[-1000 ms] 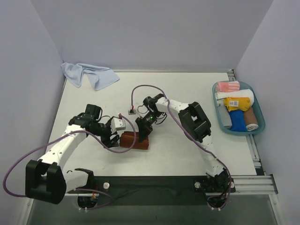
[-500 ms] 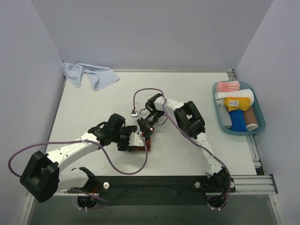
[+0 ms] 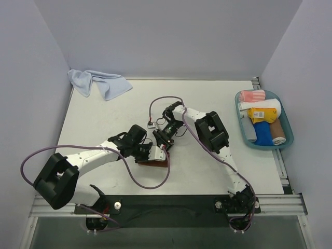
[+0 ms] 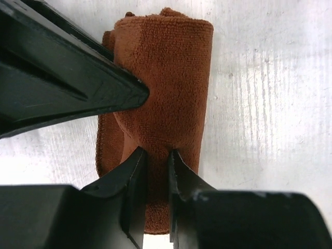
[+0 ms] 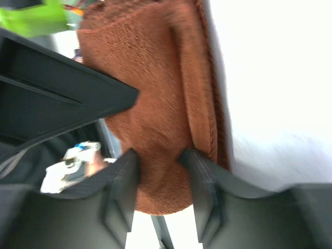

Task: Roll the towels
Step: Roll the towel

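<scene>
White table (image 3: 104,114), pale lavender walls (image 3: 166,36) on 3 sides, even light.

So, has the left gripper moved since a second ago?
Yes. In the top view the left gripper has swung right, toward the tray, from beside the rust-brown towel to over it, now pinching it.

The brown towel (image 3: 154,162) (image 4: 166,93) is fuzzy and rust-colored. It is rolled into a short, fat roll. It lies flat on the white table (image 3: 104,119), near the middle and toward the front. A loose flap shows along one side. The light blue towel (image 3: 98,83) lies far away in the back left corner, crumpled and not rolled.
</scene>
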`<state>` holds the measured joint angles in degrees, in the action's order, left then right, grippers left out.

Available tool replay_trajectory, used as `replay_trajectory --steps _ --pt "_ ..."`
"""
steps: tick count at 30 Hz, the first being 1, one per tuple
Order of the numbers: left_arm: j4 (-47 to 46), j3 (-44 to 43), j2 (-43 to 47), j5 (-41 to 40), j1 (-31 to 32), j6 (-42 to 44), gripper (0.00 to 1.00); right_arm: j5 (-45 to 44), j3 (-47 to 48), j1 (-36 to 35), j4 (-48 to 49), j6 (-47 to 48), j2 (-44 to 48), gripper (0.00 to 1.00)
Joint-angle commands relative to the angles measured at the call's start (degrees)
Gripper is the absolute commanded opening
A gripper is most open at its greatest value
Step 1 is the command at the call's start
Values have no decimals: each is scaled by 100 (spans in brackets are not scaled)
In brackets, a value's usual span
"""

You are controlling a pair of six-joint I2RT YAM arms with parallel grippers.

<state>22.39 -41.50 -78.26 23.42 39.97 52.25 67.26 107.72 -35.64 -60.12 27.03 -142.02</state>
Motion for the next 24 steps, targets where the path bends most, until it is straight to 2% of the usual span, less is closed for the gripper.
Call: replay_trajectory --steps 1,3,5,10,15,21,24 --pt "1125 -121 -462 434 -6 -250 16 -1426 -146 197 413 -74 628 42" --pt "1319 -236 -716 479 -32 -303 13 -1479 -111 320 413 -171 911 50" --pt "1697 -534 -1057 628 -103 -356 13 -1444 -76 575 387 -259 1315 52" --pt "2549 -1272 -1788 1225 -559 -303 12 -1681 -408 1014 387 -233 2395 53" --pt "3436 -2511 -2922 1595 -937 -250 12 -1927 -1024 1331 404 -101 3302 53" --pt "4053 -3723 -4047 1841 -1403 -101 12 -2147 -2008 1340 755 -109 4567 53" --pt "4763 -4260 -4723 2043 -1553 101 12 -2296 -2351 1174 923 -154 5051 54"
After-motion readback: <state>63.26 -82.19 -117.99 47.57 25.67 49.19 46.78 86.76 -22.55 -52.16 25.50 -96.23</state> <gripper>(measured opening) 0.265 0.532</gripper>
